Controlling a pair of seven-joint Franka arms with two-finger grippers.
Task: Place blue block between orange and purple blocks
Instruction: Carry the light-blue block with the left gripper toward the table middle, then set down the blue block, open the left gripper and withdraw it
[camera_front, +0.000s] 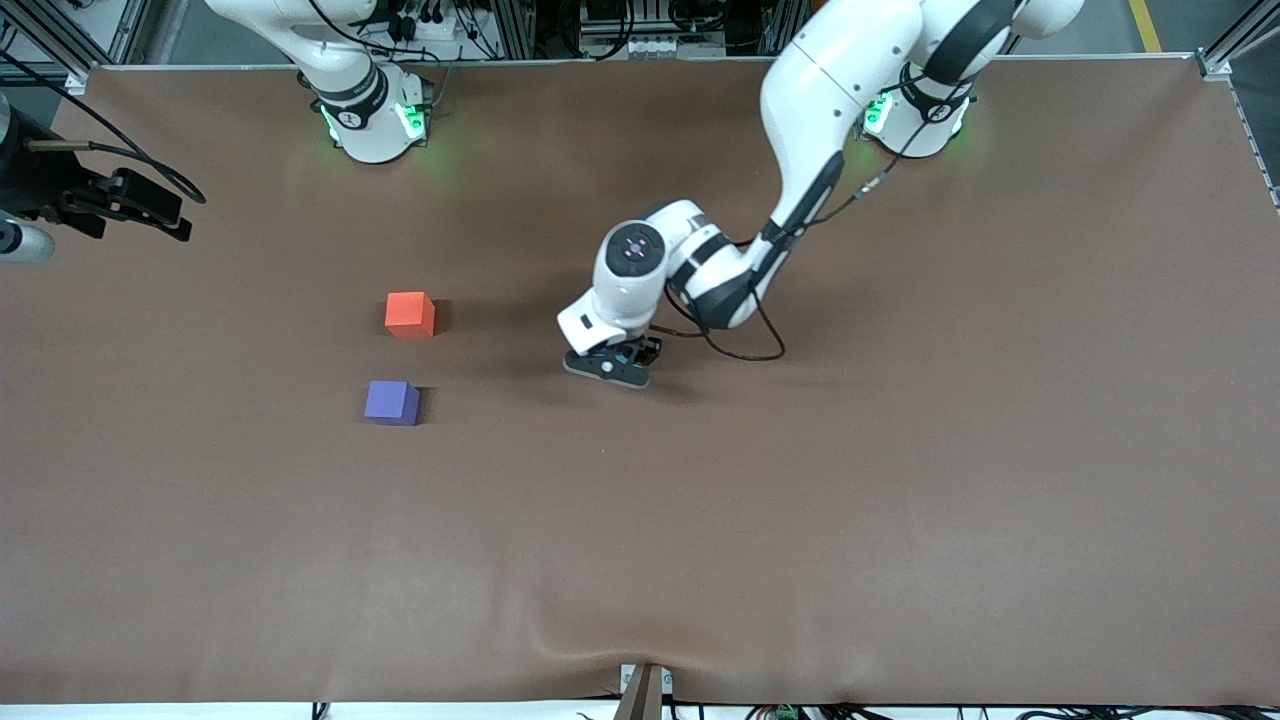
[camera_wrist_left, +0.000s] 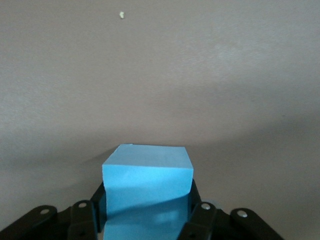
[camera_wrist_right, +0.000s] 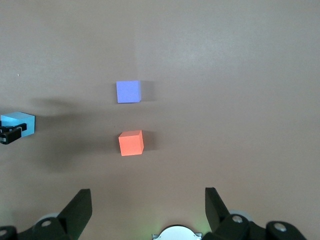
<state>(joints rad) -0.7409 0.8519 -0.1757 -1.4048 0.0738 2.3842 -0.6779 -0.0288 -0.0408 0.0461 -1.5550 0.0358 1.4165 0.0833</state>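
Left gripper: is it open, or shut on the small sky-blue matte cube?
Shut on it: in the left wrist view, the left gripper has both fingers pressed against the small sky-blue matte cube.

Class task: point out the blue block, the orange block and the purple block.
blue block (camera_wrist_left: 148, 172): left wrist view, front face.
orange block (camera_front: 409, 313): front view, top face.
purple block (camera_front: 391, 401): front view, top face.

Left arm: extends from its base at upper right of the front view, elbow bent, wrist turned downward at frame centre. Left gripper (camera_front: 622, 358) sits low over the table, its black fingers (camera_wrist_left: 98, 202) closed on opposite faces of the blue block (camera_wrist_left: 148, 176). Right arm: its base and lower link appear at upper left of the front view, its gripper at the left edge; it waits, raised. Right gripper (camera_wrist_right: 148, 210) points down at the table with its fingers (camera_wrist_right: 80, 207) spread wide.
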